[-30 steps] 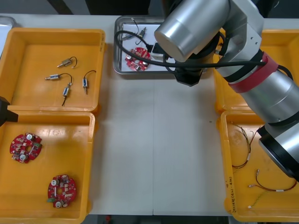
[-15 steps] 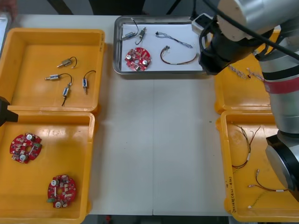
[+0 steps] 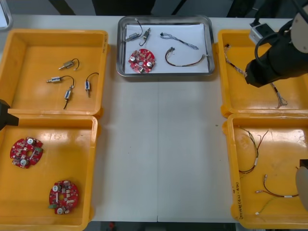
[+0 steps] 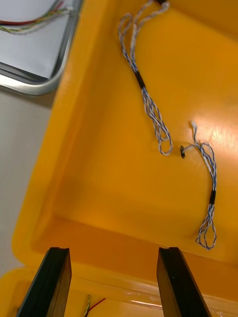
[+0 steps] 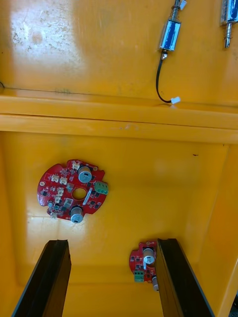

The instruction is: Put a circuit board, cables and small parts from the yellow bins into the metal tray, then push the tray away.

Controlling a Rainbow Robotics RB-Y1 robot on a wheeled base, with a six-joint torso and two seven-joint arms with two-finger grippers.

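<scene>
The right gripper (image 3: 255, 74) hangs over the far right bin (image 3: 231, 103), close to the wall nearest the tray (image 3: 166, 73). The tray sits to the gripper's left, just across that wall, at the table's far edge. On its white inside lie a board (image 3: 141, 60), two small metal parts (image 3: 137, 34), a blue-and-white cable (image 3: 179, 41) and a red-and-yellow cable (image 3: 185, 58). The left gripper (image 3: 5, 118) is parked at the table's left edge, over the wall between the two left bins. Four more small parts (image 3: 70, 79) lie in the far left bin (image 3: 103, 72), ahead of it and to its right. Two boards (image 3: 27, 151) lie in the near left bin (image 3: 94, 168), nearer the robot than the gripper.

In the right wrist view, the right gripper's fingers (image 4: 52, 282) stand apart with nothing between them, above the bin's near wall. Two blue-and-white cables (image 4: 144, 84) lie on the bin floor beyond the fingertips. A corner of the tray (image 4: 34, 86) shows outside the bin wall.

In the left wrist view, the left gripper's fingers (image 5: 49, 277) are also spread and hold nothing, above the near left bin. One board (image 5: 74, 190) lies beyond the fingertips. The other (image 5: 144, 262) lies between the fingers, close against one and partly hidden by it. Small parts (image 5: 171, 34) lie farther off, past the bin walls.
</scene>
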